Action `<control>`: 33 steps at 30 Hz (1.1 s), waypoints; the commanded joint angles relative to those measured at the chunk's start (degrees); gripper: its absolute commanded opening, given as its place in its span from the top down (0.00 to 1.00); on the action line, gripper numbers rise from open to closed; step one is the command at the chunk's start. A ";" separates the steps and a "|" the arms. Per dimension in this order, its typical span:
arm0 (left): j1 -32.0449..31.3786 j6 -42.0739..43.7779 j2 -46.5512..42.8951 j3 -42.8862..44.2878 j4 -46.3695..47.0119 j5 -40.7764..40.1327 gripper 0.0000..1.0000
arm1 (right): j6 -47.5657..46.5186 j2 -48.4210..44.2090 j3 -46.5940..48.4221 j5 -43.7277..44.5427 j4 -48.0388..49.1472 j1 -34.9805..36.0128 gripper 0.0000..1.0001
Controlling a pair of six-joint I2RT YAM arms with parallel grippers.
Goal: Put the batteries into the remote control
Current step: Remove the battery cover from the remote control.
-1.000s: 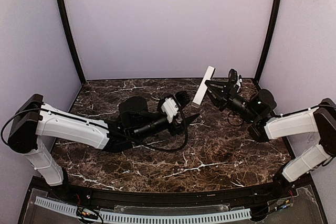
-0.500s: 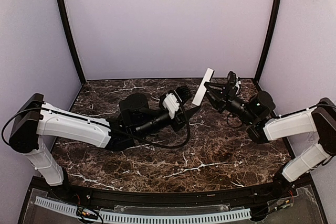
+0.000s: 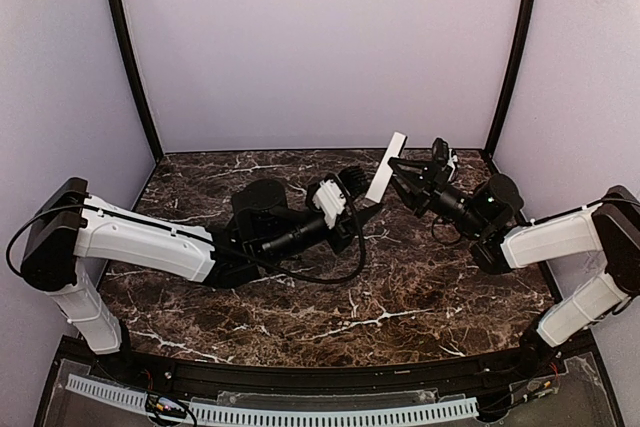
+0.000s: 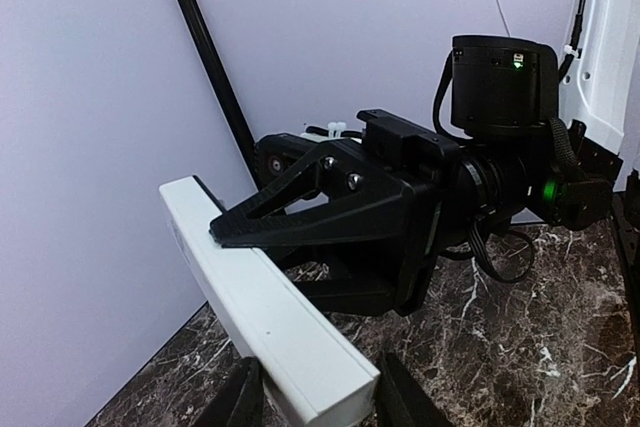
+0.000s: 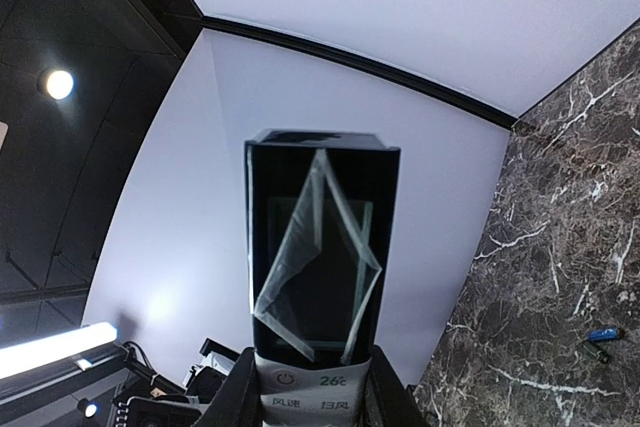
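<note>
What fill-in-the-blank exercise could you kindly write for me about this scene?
1. The remote is held off the table by the ____ arm's fingers.
2. The remote's screen is ____ in colour.
3. The battery lying on the table is ____ in colour.
Missing words: right; black; blue.

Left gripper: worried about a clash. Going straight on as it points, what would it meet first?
Probably the remote control, whose near end sits between the left gripper's fingers; behind that, the right gripper holding it.
</note>
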 commanded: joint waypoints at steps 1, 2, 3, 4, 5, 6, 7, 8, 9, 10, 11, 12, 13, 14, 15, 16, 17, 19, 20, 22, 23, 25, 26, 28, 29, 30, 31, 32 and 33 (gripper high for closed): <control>-0.32 -0.07 -0.37 1.12 -0.48 0.38 0.64 | 0.69 0.51 0.06 0.04 5.81 0.53 1.00; -0.29 0.02 -0.41 1.35 -0.69 0.43 0.68 | 0.78 0.51 0.04 0.02 5.85 0.50 1.00; -0.28 0.09 -0.41 1.41 -1.02 0.53 0.70 | 0.91 0.56 0.10 -0.02 6.01 0.55 1.00; -0.27 0.23 -0.49 1.40 -1.14 0.55 0.72 | 1.11 0.64 0.18 -0.02 6.26 0.57 1.00; -0.27 0.28 -0.45 1.39 -1.27 0.52 0.74 | 1.24 0.73 0.32 -0.11 6.48 0.58 1.00; -0.27 0.39 -0.43 1.33 -1.30 0.46 0.76 | 1.35 0.88 0.51 -0.19 6.82 0.55 1.00; -0.27 0.45 -0.42 1.27 -1.29 0.03 0.77 | 1.46 0.99 0.56 -0.18 7.06 0.62 1.00; -0.27 0.47 -0.47 1.17 -1.18 -0.23 0.80 | 1.60 1.01 0.56 -0.11 7.26 0.62 1.00; -0.27 0.49 -0.52 1.10 -0.77 -0.86 0.83 | 1.50 1.04 0.48 -0.01 7.30 0.62 1.00; -0.27 0.55 -0.52 0.84 -0.23 -1.25 0.84 | 1.42 0.92 0.35 0.20 7.30 0.61 1.00; -0.27 0.49 -0.55 0.80 0.05 -1.86 0.86 | 1.06 0.68 0.16 0.38 7.26 0.63 1.00; -0.27 0.42 -0.62 0.55 0.59 -2.43 0.87 | 0.77 0.42 -0.04 0.54 6.99 0.64 1.00; -0.27 0.42 -0.71 0.44 0.86 -2.65 0.89 | 0.43 0.02 -0.20 0.84 6.51 0.59 1.00; -0.27 0.44 -0.79 0.34 1.21 -2.96 0.89 | -0.05 -0.38 -0.37 1.12 6.03 0.59 1.00; -0.27 0.43 -0.89 0.19 1.34 -3.22 0.90 | -0.46 -1.02 -0.67 1.61 5.54 0.63 1.00; -0.27 0.47 -0.92 0.17 1.48 -3.70 0.91 | -0.86 -1.89 -1.14 2.15 5.06 0.63 1.00; -0.27 0.53 -1.07 -0.03 1.61 -3.94 0.91 | -1.51 -2.81 -1.59 2.89 4.25 0.58 1.00; -0.34 0.69 -1.31 -0.38 2.14 -4.81 0.91 | -3.23 -5.18 -2.05 4.03 1.72 0.57 1.00; -0.35 0.73 -1.39 -0.60 2.78 -5.28 0.91 | -4.19 -6.30 -1.88 4.41 0.05 0.62 1.00; -0.36 0.75 -1.67 -1.01 3.35 -5.23 0.90 | -5.82 -7.86 -1.23 4.09 -3.41 0.54 1.00; -0.36 0.77 -1.70 -0.85 3.29 -4.88 0.89 | -6.29 -8.33 -0.88 3.83 -4.29 0.46 1.00; -0.34 0.91 -1.76 -0.46 1.75 -2.93 0.85 | -6.77 -8.61 -0.47 3.11 -5.54 0.26 1.00; -0.35 0.88 -1.74 -0.27 1.30 -2.32 0.83 | -6.65 -8.58 -0.46 3.05 -5.75 0.04 1.00; -0.36 1.12 -1.78 -0.39 0.40 -1.24 0.81 | -6.60 -8.39 -0.59 2.71 -5.75 -0.34 1.00; -0.29 1.21 -1.81 -0.43 -0.03 -0.94 0.80 | -6.48 -8.22 -0.58 2.43 -5.67 -0.62 1.00; -0.28 1.30 -1.93 -0.62 -0.29 -0.71 0.79 | -6.32 -8.07 -0.63 2.22 -5.39 -0.79 1.00; -0.27 1.54 -2.10 -0.76 -0.83 -0.24 0.78 | -6.09 -7.90 -0.67 2.09 -5.24 -0.97 1.00; -0.27 1.60 -2.34 -1.07 -1.00 -0.05 0.76 | -5.97 -7.68 -0.60 1.82 -4.93 -1.15 1.00; -0.27 1.79 -2.48 -1.17 -1.34 0.08 0.76 | -5.72 -7.32 -0.59 1.41 -4.53 -1.27 1.00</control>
